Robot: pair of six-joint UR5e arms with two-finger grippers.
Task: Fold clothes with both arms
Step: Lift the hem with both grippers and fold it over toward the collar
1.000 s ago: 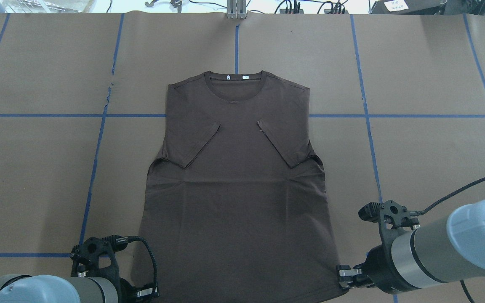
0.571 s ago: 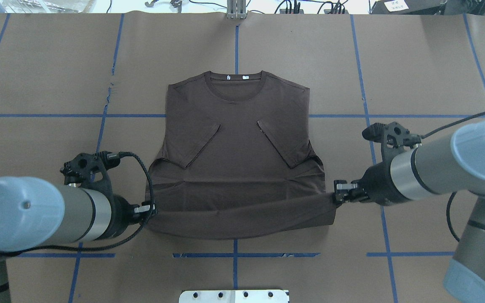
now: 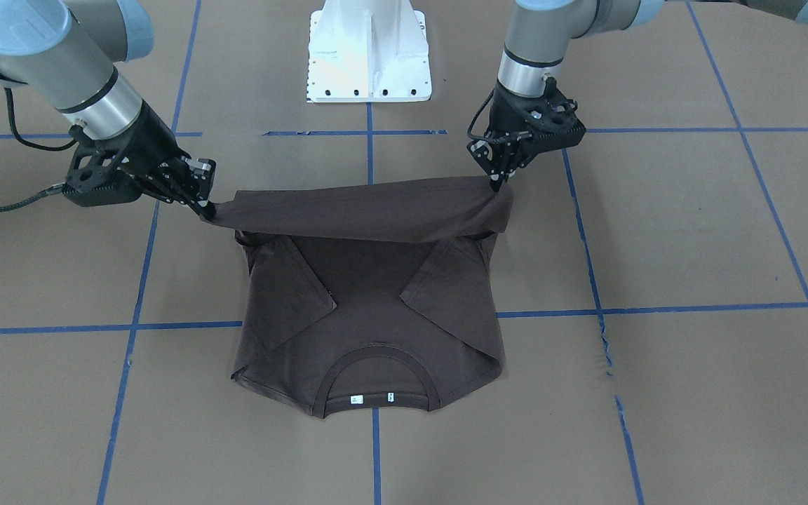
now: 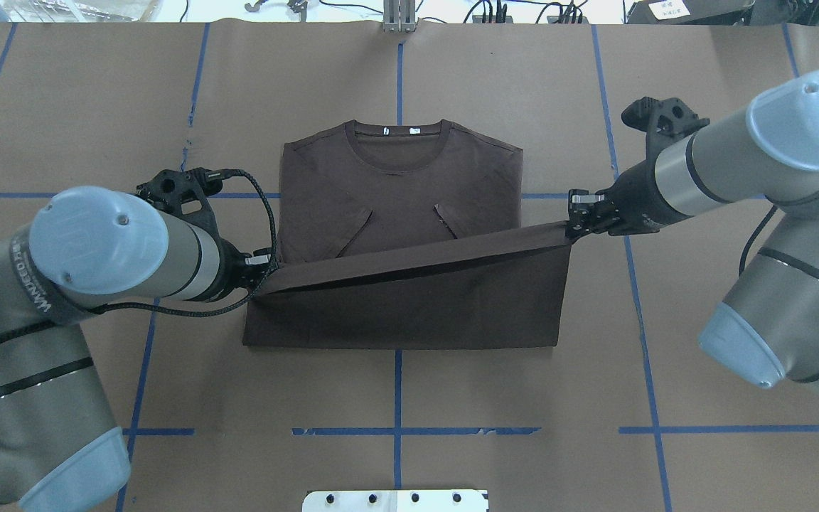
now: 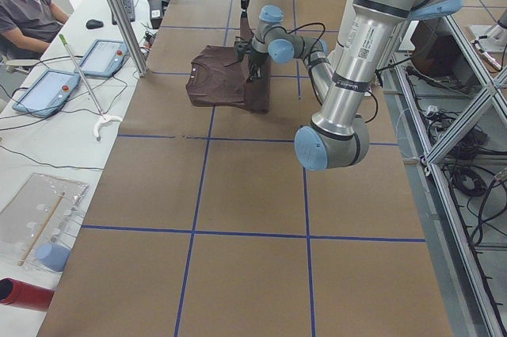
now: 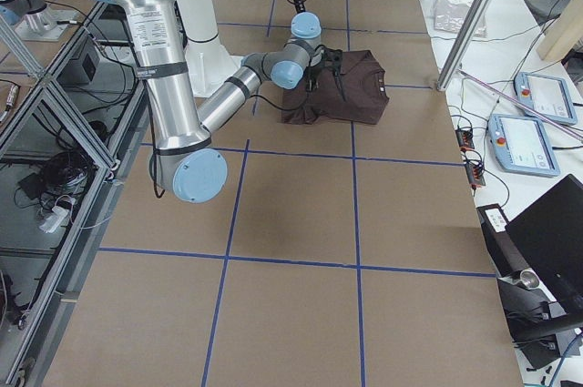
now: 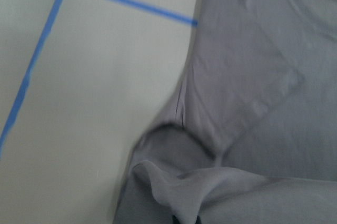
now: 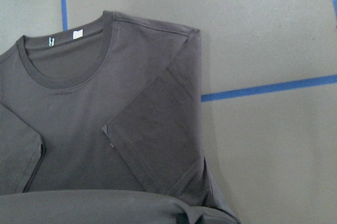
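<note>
The dark grey-brown T-shirt [image 4: 395,163] lies flat on the brown paper, collar [image 4: 397,139] at the far side, both sleeves folded in over the chest. My left gripper [image 4: 267,267] is shut on the shirt's left hem corner. My right gripper [image 4: 571,226] is shut on the right hem corner. The hem [image 4: 416,259] is stretched taut between them, lifted above the shirt's middle, with the lower half doubled over. In the front-facing view the left gripper [image 3: 496,184] is on the right and the right gripper [image 3: 206,207] on the left. The right wrist view shows the collar [image 8: 63,76] and a folded sleeve [image 8: 158,129].
The white pedestal [image 3: 369,49] stands at the near table edge between the arms. Blue tape lines [image 4: 399,430] grid the paper. Beyond the far edge are a metal post [image 5: 119,12], tablets [image 5: 47,87] and a seated operator [image 5: 28,4].
Both grippers have carried the hem corners from the near edge up and toward the collar. The shirt's lower half now folds over itself, its fold line lying further from the robot.
</note>
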